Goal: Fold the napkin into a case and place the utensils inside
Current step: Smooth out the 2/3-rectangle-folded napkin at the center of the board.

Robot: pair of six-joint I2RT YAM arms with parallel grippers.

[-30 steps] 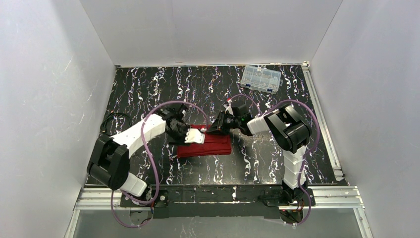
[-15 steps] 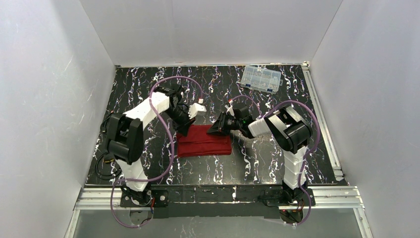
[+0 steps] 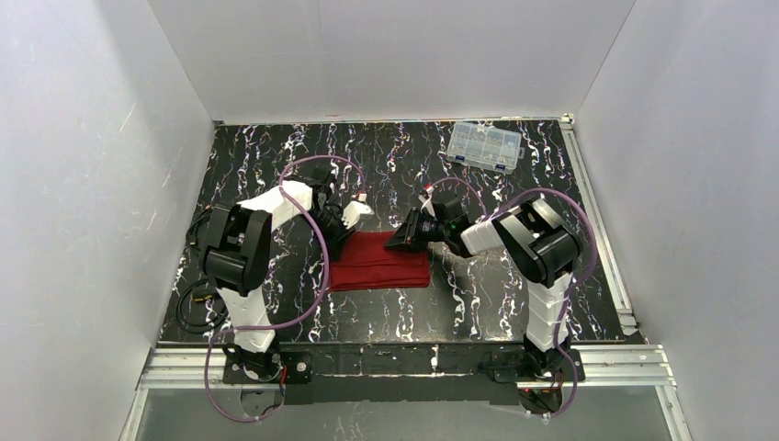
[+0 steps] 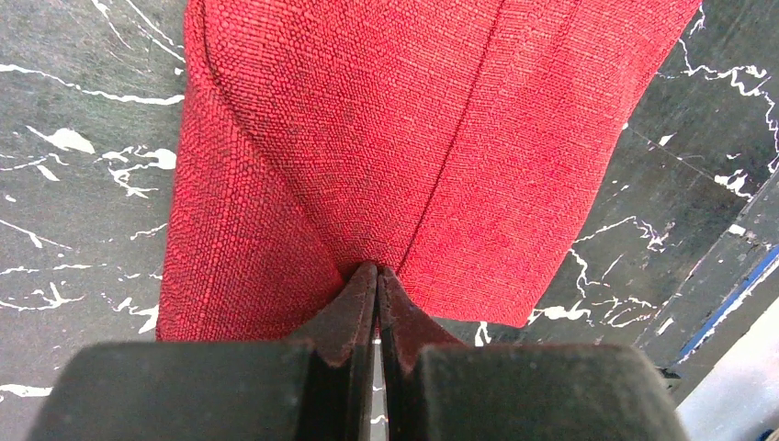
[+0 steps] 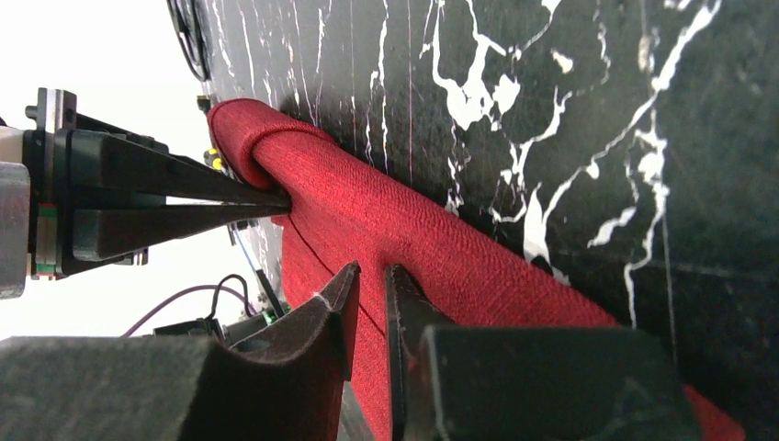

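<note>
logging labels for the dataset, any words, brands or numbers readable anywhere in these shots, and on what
None can be read.
The clear compartment box at the far right shows no label that is legible at this size.
The red napkin is plain cloth.
The black table bears only white veining, no writing.

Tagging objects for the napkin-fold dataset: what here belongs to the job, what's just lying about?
Job:
red napkin, folded
left pincer, shut on its edge
right pincer, gripping the opposite end
Utensils: not in view

Lying about:
clear plastic compartment box, back right
</note>
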